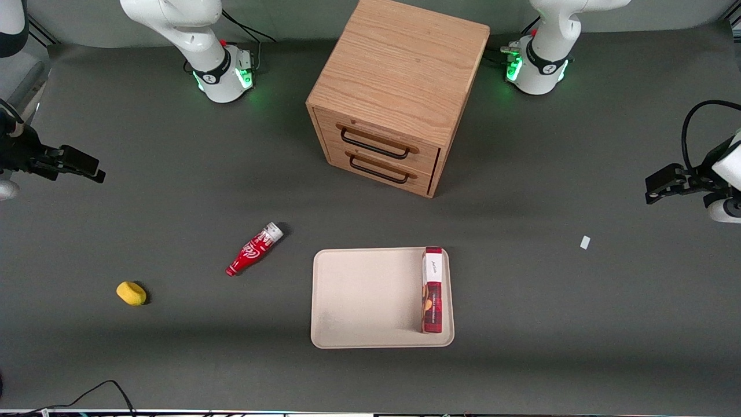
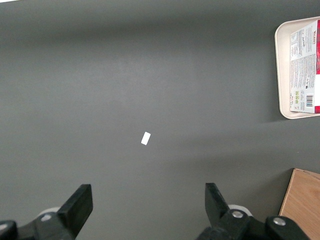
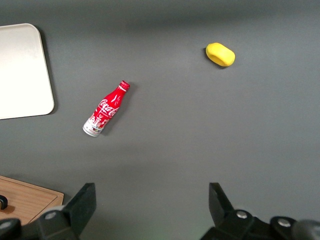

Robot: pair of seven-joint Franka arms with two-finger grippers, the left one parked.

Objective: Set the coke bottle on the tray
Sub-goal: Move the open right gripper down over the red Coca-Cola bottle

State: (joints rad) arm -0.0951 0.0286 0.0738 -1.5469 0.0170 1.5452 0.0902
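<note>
The coke bottle (image 1: 253, 250) lies on its side on the dark table, apart from the tray (image 1: 365, 301), toward the working arm's end. Its red neck points toward the front camera and its silvery base points away. The cream-beige tray rests flat, nearer the front camera than the cabinet. My gripper (image 1: 92, 171) hangs open and empty above the table at the working arm's end, well away from the bottle. In the right wrist view the bottle (image 3: 106, 109) and a corner of the tray (image 3: 22, 70) show past the open gripper (image 3: 152, 192).
A flat red-and-white box (image 1: 432, 289) lies on the tray along its edge toward the parked arm. A yellow lump (image 1: 131, 293) sits on the table beside the bottle. A wooden two-drawer cabinet (image 1: 393, 92) stands mid-table. A small white scrap (image 1: 585, 242) lies toward the parked arm's end.
</note>
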